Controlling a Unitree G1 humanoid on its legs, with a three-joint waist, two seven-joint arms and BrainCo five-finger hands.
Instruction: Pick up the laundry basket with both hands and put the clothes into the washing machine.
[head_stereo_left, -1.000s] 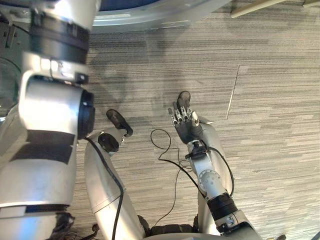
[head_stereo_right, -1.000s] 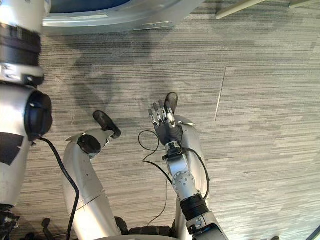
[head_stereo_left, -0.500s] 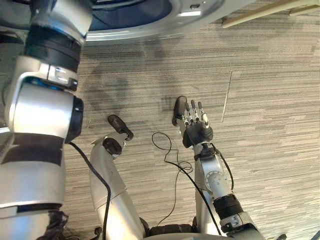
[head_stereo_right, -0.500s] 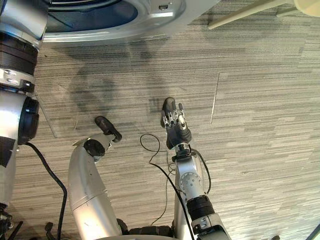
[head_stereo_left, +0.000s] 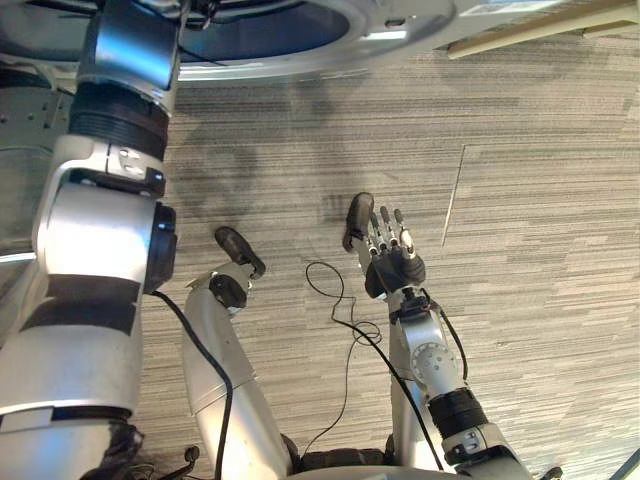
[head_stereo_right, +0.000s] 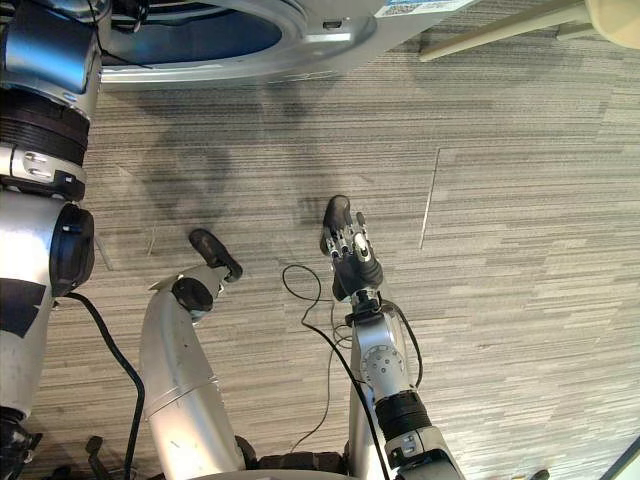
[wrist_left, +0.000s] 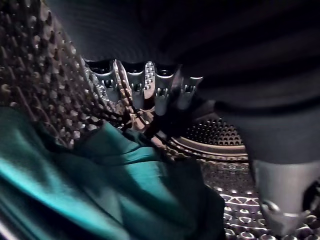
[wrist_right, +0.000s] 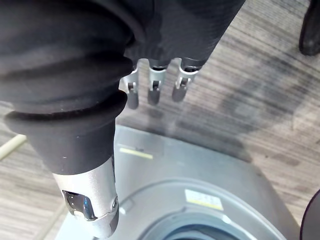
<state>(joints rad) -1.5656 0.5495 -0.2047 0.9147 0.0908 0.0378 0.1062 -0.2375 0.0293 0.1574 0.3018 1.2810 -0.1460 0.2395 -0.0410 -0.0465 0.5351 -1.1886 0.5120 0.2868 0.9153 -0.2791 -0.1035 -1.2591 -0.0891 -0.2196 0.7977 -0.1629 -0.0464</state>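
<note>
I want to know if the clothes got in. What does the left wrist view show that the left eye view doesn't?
Left wrist view: the left hand is inside the perforated drum, and teal cloth lies in the drum near it. Left eye view: the right hand is open and empty over the carpet. Both: the washing machine, seen from inside in the wrist view and from outside, at its round opening, in the eye view.
</note>
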